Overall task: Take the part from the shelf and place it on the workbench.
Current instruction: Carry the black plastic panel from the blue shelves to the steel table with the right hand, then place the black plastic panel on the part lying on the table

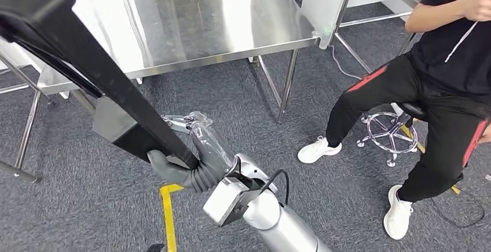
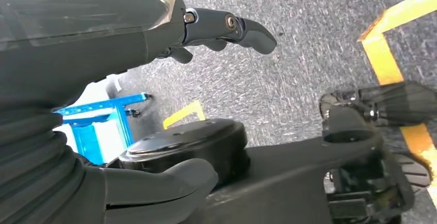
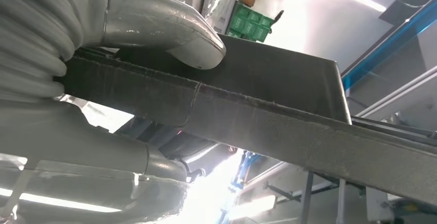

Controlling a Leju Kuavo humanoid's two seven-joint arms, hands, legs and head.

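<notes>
Nearest in the head view, a silver arm comes up from the bottom edge and ends in the right robot hand (image 1: 194, 162), its grey ribbed cover and thumb wrapped around a long black part (image 1: 87, 61). The right wrist view shows this grip closely: the thick grey thumb (image 3: 170, 33) presses one face of the dark, rough-edged part (image 3: 268, 116) while the rest of the robot hand closes on the opposite side. The part runs as a long bar from the robot hand up to the far left, above the grey carpet floor (image 1: 324, 95) and across the near left corner of the surface. The left robot hand (image 2: 154, 54) hangs over the carpet, its dark fingers (image 2: 232, 28) apart from the thumb with nothing between them. A yellow tape line (image 1: 168, 214) lies on the floor near the arm. To the right, a person in black clothes (image 1: 440, 84) sits on a stool (image 1: 389, 130). Farther off stands the stainless steel surface (image 1: 197, 20)
</notes>
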